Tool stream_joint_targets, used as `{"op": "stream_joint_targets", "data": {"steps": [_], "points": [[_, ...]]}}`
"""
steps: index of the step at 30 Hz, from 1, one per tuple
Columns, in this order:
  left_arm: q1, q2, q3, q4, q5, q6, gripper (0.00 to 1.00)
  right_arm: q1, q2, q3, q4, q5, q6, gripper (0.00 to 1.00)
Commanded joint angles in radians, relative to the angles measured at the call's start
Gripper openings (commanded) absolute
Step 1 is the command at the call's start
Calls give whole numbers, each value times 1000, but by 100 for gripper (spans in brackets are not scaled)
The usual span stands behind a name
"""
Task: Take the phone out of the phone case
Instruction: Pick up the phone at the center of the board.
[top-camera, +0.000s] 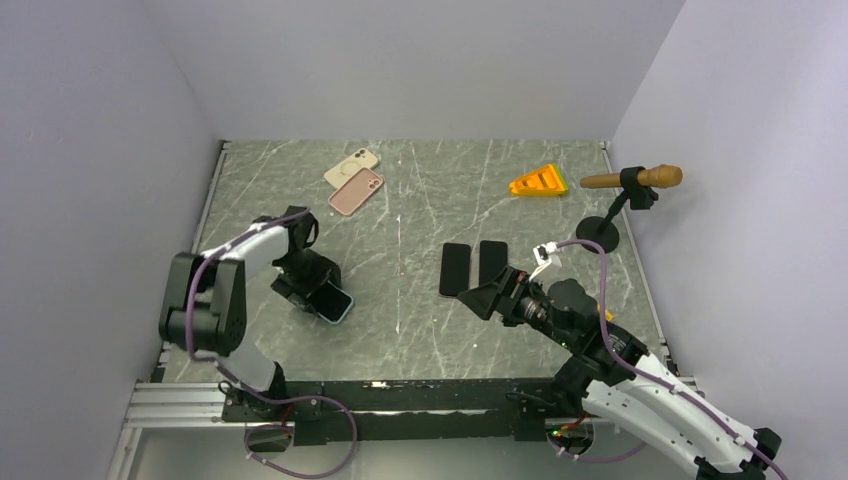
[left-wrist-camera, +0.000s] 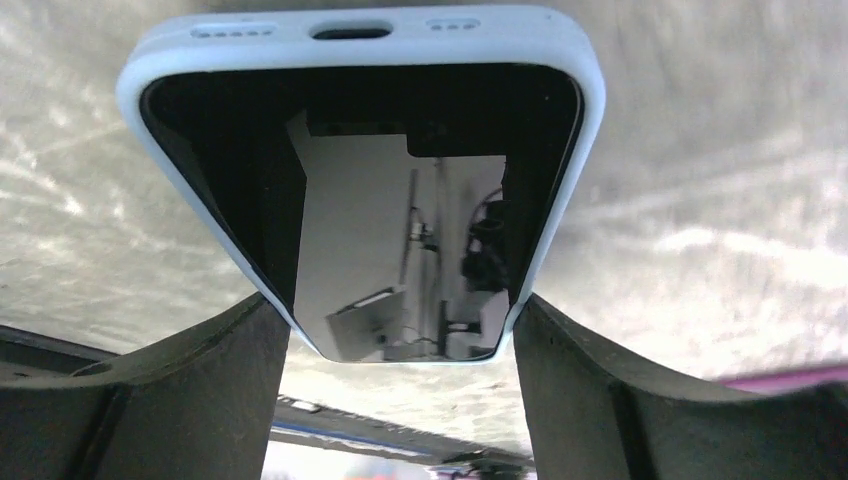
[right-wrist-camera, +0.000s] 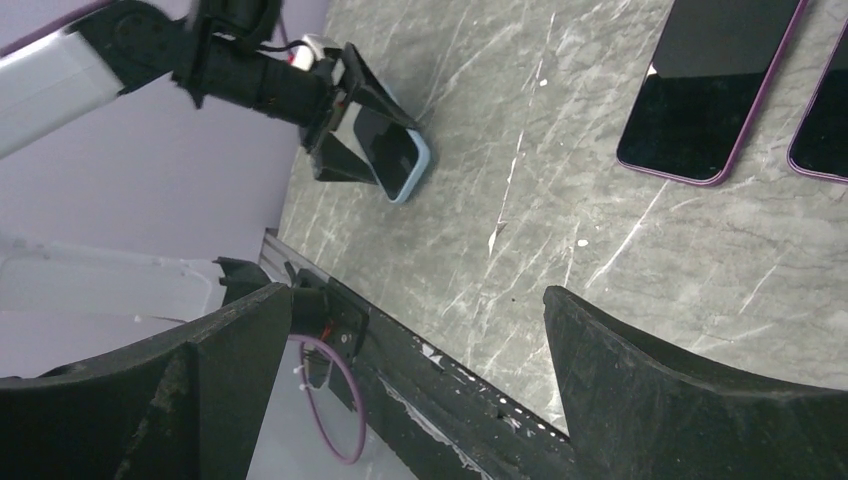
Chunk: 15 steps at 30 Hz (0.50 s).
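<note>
Phone (left-wrist-camera: 400, 250) sits in its light blue case (left-wrist-camera: 360, 30), screen up, at the left of the bench (top-camera: 420, 330), about midway back. Port end of the case points towards the left wrist camera. Screen is dark and only reflects the rig.

Left pincer (top-camera: 322, 293) straddles the phone's near end: one finger (left-wrist-camera: 200, 390) along the left long side, the other along the right. Both look right against the case edges in the wrist view. Can't tell whether it's really clamped or just flanking. Far end of the phone sticks out past the fingers towards the bench's near edge.

Right pincer (right-wrist-camera: 418, 292) is spread wide with nothing between the fingers. It hangs over the near part of the bench, right of centre, well apart from the cased phone.

Just beyond the right pincer: two dark bare phones (top-camera: 455, 268) (top-camera: 491, 260) lying flat side by side, screens up.

Back left: beige case (top-camera: 351, 167) and pink case (top-camera: 356, 191), backs up, touching or overlapping. Can't tell if anything is inside them.

Back right: orange wedge (top-camera: 538, 181), then a brown-handled object clamped on a black stand (top-camera: 610, 225) near the right wall.
</note>
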Motion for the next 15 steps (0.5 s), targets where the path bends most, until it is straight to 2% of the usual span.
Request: {"op": "stream_joint_targets", "data": {"steps": [1, 3, 6, 10, 15], "points": [[-24, -258, -76, 70, 79, 145, 0, 5, 50, 29, 12, -2, -32, 100], [-32, -410, -188, 224, 248, 115, 0, 6, 104, 32, 43, -24, -50, 100], [-87, -627, -347, 452, 403, -82, 0, 13, 196, 34, 118, -48, -69, 100], [-256, -802, -367, 427, 313, -256, 0, 92, 296, 24, 294, -83, -77, 97], [-439, -878, -397, 472, 229, -421, 0, 270, 425, 21, 522, -14, -92, 89]]}}
